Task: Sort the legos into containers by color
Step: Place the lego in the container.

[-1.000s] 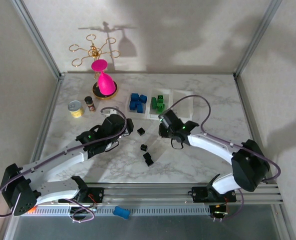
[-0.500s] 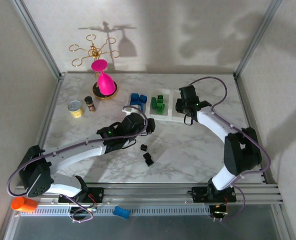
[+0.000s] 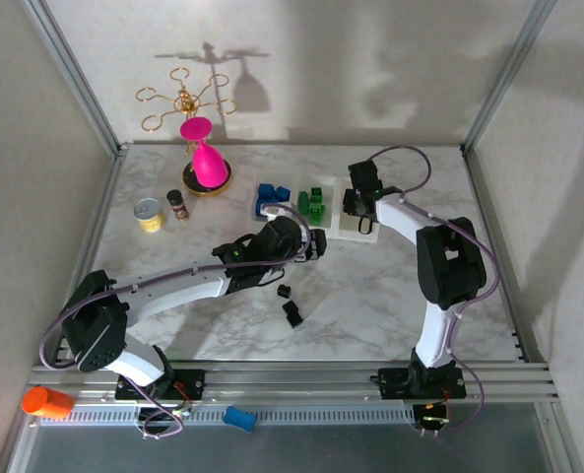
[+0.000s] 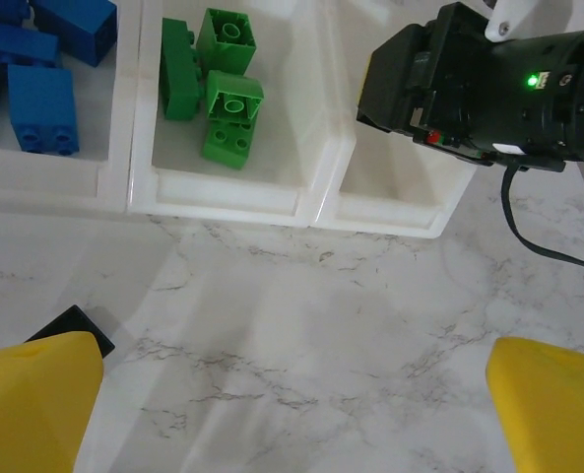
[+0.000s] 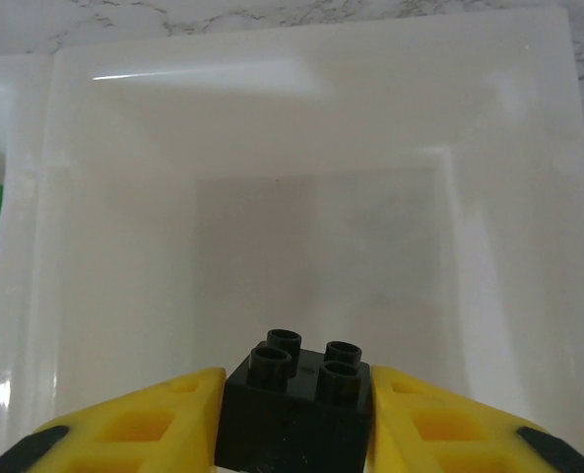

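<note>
Releasing cleanly is the step in hand. The right end effector (image 5: 293, 439) is clamped on a black brick (image 5: 301, 379), studs up, over the bare right-hand compartment (image 5: 321, 246) of the tray (image 4: 316, 212). The brick looks nearer the close wall than the middle, so I would carry it a little further in, lower it toward the floor, and only then part the fingers, so that it drops flat and does not bounce over the low wall to the green bricks (image 4: 218, 84) next door.

The left end effector (image 4: 293, 404) hovers with its fingers wide apart and holding nothing above the bench (image 4: 301, 296), just short of the tray. A loose black brick (image 4: 75, 320) lies by its left finger. Two more black bricks (image 3: 284, 292) sit on the bench nearer the rail.

The held brick's underside is cut off at the frame's bottom, so its height above the compartment floor cannot be judged. From above, the right end effector (image 3: 362, 202) covers that compartment. The blue bricks (image 4: 35, 99) run off the wrist picture's edge, so they cannot be counted.
</note>
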